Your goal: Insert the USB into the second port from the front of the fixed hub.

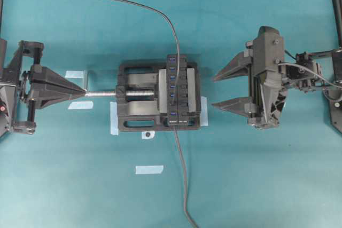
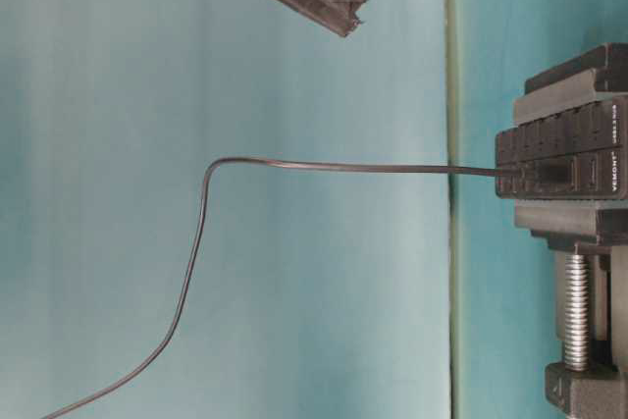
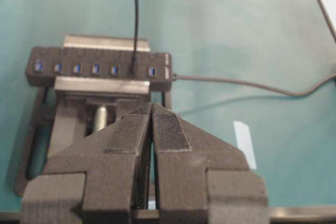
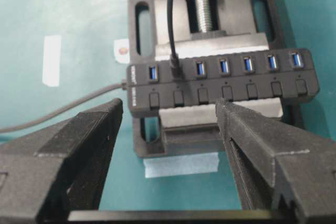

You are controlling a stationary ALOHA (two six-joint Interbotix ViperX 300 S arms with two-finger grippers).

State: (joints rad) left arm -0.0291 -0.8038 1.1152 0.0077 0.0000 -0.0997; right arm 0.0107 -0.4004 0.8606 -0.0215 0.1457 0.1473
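Observation:
The fixed hub (image 1: 180, 90) is a long black bar with blue slots, clamped in a black vise. The USB (image 4: 176, 70) sits in the second slot from the front end, where the hub's own cable leaves; the left wrist view shows the USB (image 3: 134, 68) there too. Its thin cable (image 1: 133, 2) runs off to the far left, and in the table-level view the cable (image 2: 343, 166) rises from the hub. My left gripper (image 1: 85, 90) is shut and empty, with its tip at the vise screw's end. To the right of the hub, my right gripper (image 1: 214, 92) is open, empty and apart from it.
The vise (image 1: 133, 95) stands at the middle with its screw (image 1: 101, 93) pointing left. The hub's own cable (image 1: 183, 185) trails to the front edge. Pale tape strips (image 1: 149, 169) lie on the teal cloth in front and to the left.

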